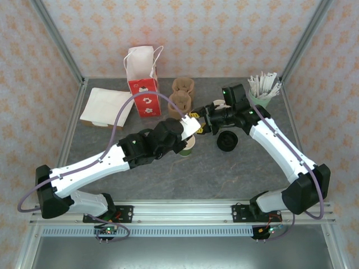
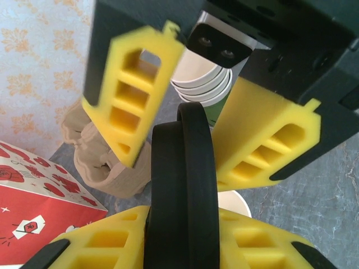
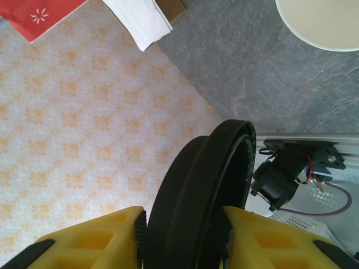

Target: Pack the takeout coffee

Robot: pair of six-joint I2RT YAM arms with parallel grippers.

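Observation:
A round black plastic lid (image 2: 182,168) stands on edge, held by my left gripper. My left gripper (image 2: 182,224) is shut on its lower part, and its fingers (image 2: 106,241) press the lid's faces. My right gripper (image 2: 196,123) comes in from above, closing on the same lid (image 3: 207,168). In the top view the two grippers meet at mid-table, left gripper (image 1: 189,126) against right gripper (image 1: 203,123). An open dark green cup (image 1: 188,145) stands just below them. A stack of green cups (image 2: 205,84) shows behind the right gripper.
A second black lid (image 1: 227,141) lies flat on the table to the right. The brown pulp carrier (image 1: 182,92) and red paper bag (image 1: 143,84) stand behind. White napkins (image 1: 106,106) lie at the left. The mint cup of sticks (image 1: 262,89) is at the back right.

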